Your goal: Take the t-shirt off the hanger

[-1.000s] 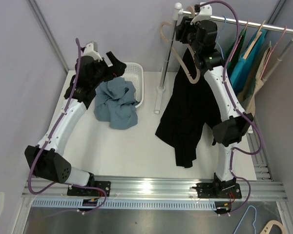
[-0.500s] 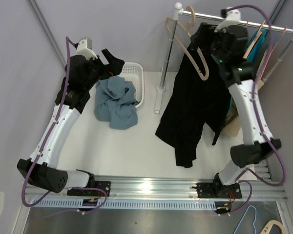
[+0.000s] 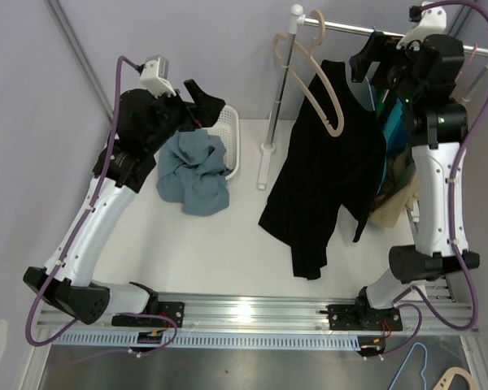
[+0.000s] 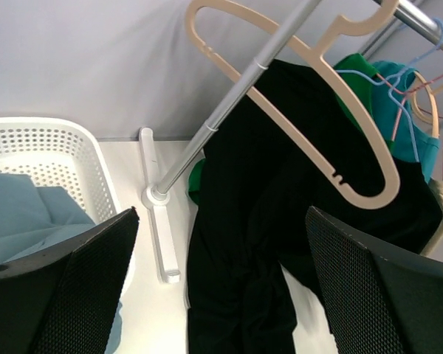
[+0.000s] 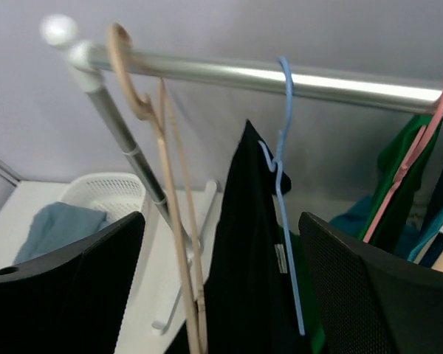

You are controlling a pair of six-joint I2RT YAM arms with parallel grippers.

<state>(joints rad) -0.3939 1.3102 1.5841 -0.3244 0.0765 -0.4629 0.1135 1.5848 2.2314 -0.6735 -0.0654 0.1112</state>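
The black t-shirt (image 3: 325, 171) hangs from the rail (image 3: 350, 29) and trails onto the table; in the right wrist view it (image 5: 244, 251) hangs bunched against a thin blue hanger (image 5: 284, 184). A bare beige hanger (image 3: 321, 81) hangs to its left, also seen in the left wrist view (image 4: 317, 110). My right gripper (image 3: 372, 69) is open and empty, up by the rail just right of the shirt's top. My left gripper (image 3: 210, 104) is open and empty above the basket, facing the shirt (image 4: 266, 243).
A white basket (image 3: 228, 134) holds a grey-blue cloth (image 3: 193, 166) that spills onto the table. The rack's upright pole (image 3: 278, 89) and foot (image 3: 264, 166) stand between basket and shirt. Green, teal and tan garments (image 3: 403, 130) hang at the right end of the rail.
My right gripper has swung right along the rail, away from the beige hanger, which now hangs free. My left gripper has risen and moved right, towards the rack.
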